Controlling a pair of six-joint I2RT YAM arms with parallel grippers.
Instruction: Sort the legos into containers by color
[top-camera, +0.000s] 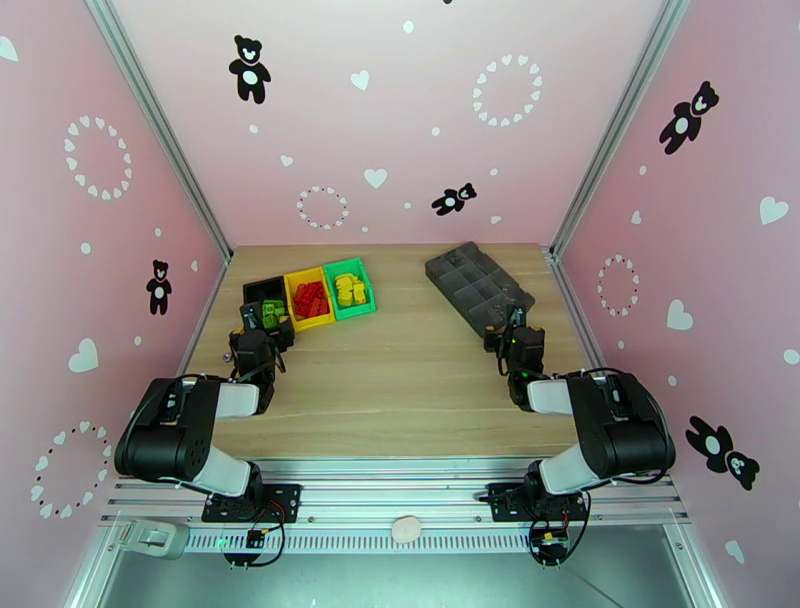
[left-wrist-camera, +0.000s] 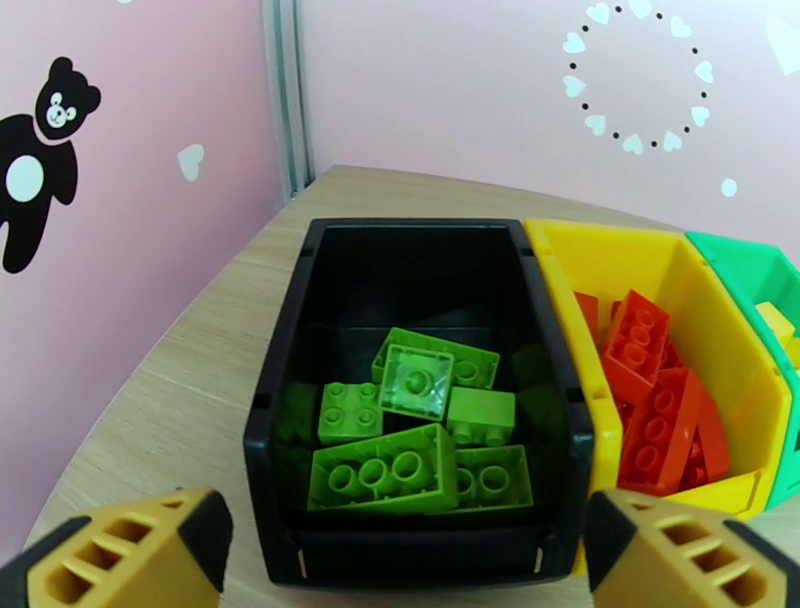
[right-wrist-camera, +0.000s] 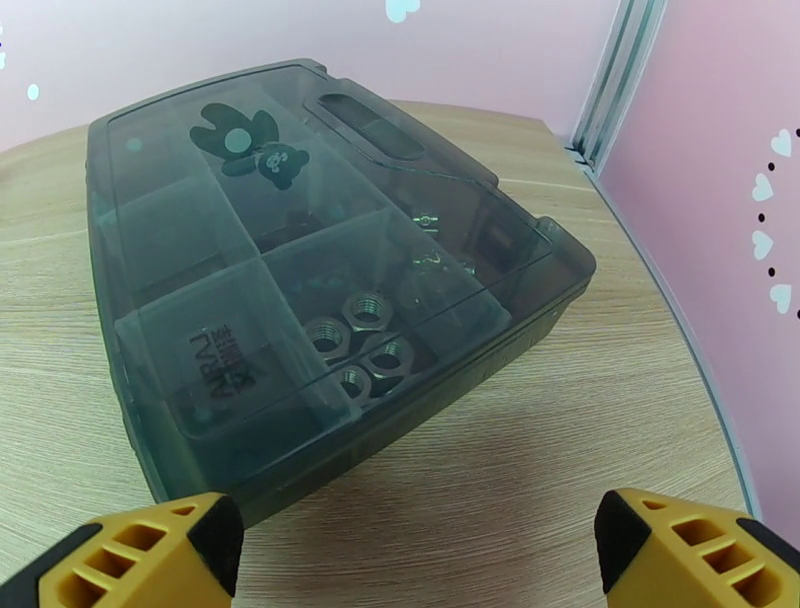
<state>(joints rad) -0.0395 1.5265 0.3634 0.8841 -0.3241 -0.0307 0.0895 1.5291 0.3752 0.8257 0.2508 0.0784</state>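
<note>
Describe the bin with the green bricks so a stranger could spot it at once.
At the far left of the wooden table, three small bins stand in a row. Take the leftmost, the black bin, next to the yellow bin. It alone holds green bricks.

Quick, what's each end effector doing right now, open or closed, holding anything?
Left end effector: open, holding nothing.
Right end effector: open, holding nothing.

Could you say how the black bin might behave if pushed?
The black bin looks like stiff, light plastic, so it would probably slide on the wooden table. Apparently touching the yellow bin, it would likely nudge that too.
</note>
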